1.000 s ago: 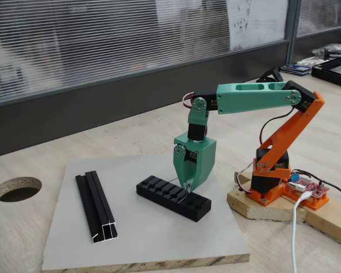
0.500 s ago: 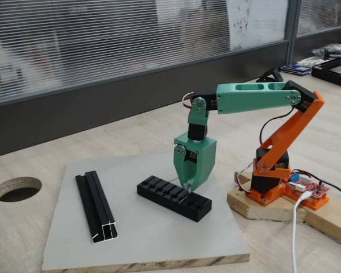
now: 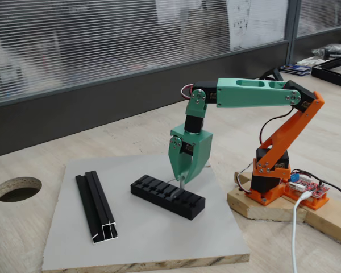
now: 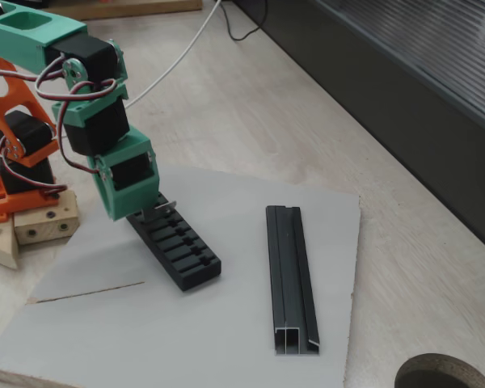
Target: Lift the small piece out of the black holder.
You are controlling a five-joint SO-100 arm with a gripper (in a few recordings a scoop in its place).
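Changes over the preceding second. The gripper rose from its low position at the slotted top of the black holder and shifted slightly leftward in a fixed view, its wrist tilting back. The small piece, pinched at the fingertips, came up clear of its slot and now stood just above the holder. The holder itself slid a little to the left on the grey board as the piece left it
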